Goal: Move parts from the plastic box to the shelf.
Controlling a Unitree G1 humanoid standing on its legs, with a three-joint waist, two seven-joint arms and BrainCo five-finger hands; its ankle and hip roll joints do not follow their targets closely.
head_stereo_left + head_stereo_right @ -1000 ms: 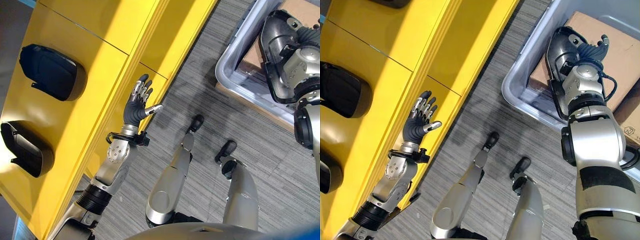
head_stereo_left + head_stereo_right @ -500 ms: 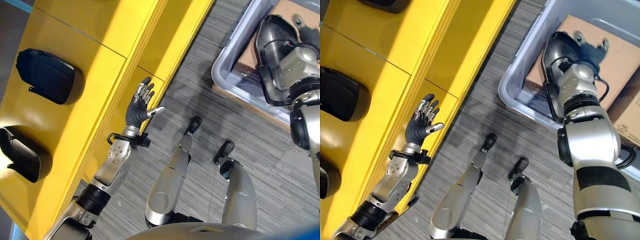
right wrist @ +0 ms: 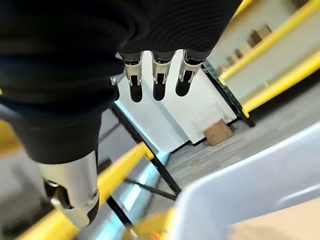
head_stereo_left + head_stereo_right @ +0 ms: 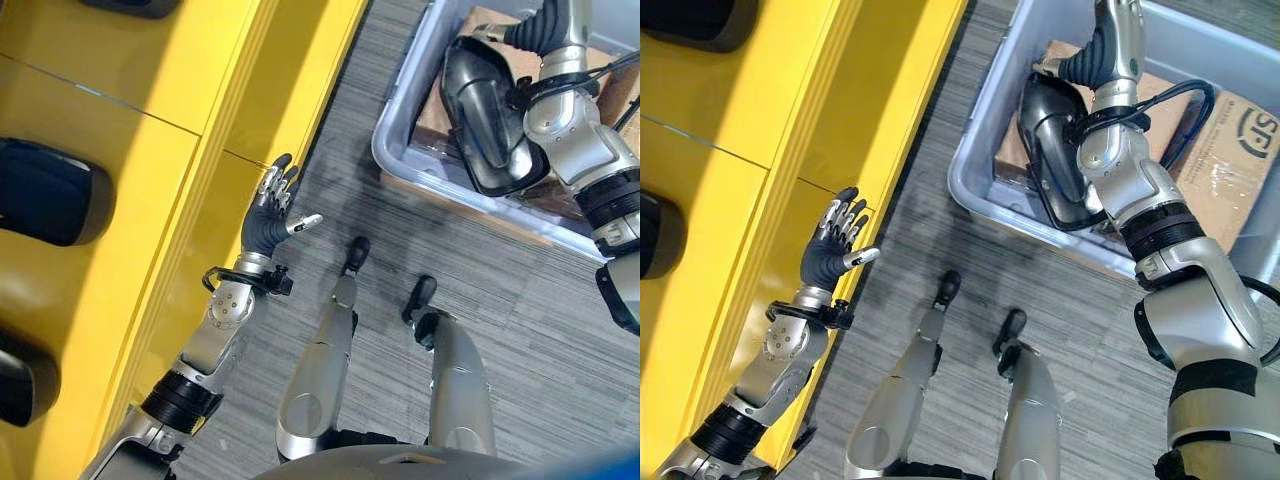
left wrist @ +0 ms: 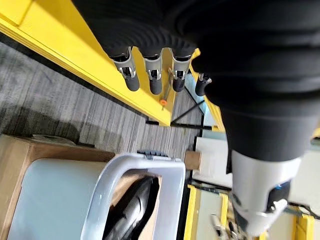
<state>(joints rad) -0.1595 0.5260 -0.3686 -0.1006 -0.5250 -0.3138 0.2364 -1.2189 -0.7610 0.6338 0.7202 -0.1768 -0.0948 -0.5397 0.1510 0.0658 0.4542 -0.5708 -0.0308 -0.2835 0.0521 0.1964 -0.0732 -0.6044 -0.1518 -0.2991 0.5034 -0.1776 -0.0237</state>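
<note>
Black moulded part, glossy and shell-shaped with a curved rim, lies in the grey plastic box against a brown cardboard carton, while similar dark parts already sit on the smooth yellow shelf. The right hand hangs over the box with fingers straight and holding nothing, so the pick-up step looks to be in hand and next calls for lowering and closing on the part's rim; the left hand waits beside the shelf edge, fingers spread and empty, above the ribbed grey carpet

Yellow shelf w/ dark parts on it, grey carpet floor – plastic box on it
</note>
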